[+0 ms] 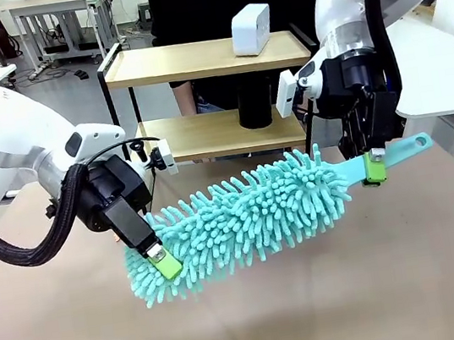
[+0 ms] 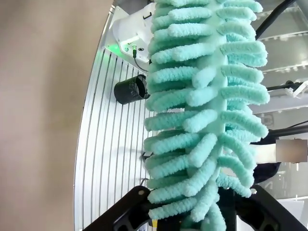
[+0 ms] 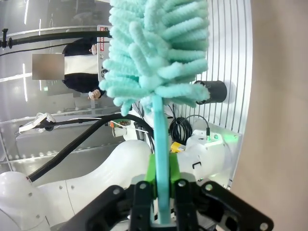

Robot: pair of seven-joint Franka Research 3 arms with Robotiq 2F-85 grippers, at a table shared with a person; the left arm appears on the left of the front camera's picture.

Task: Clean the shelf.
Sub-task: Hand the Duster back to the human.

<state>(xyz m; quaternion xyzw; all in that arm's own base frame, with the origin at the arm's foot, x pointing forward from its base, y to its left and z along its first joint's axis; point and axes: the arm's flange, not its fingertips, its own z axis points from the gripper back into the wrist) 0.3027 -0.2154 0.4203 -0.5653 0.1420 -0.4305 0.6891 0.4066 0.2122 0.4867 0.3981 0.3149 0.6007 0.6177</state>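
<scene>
one duster, one shelf, one white box, one black cylinder

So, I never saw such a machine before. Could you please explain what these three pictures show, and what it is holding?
Two white robot arms work at a table. One picture looks across it from between the arms; the other two come from cameras on each wrist. The right gripper is shut on the handle of a turquoise duster. The left gripper pinches its fluffy end, so both hold it above the table. Behind stands the shelf, with a white box on its top board and a black cylinder on the lower one.
</scene>
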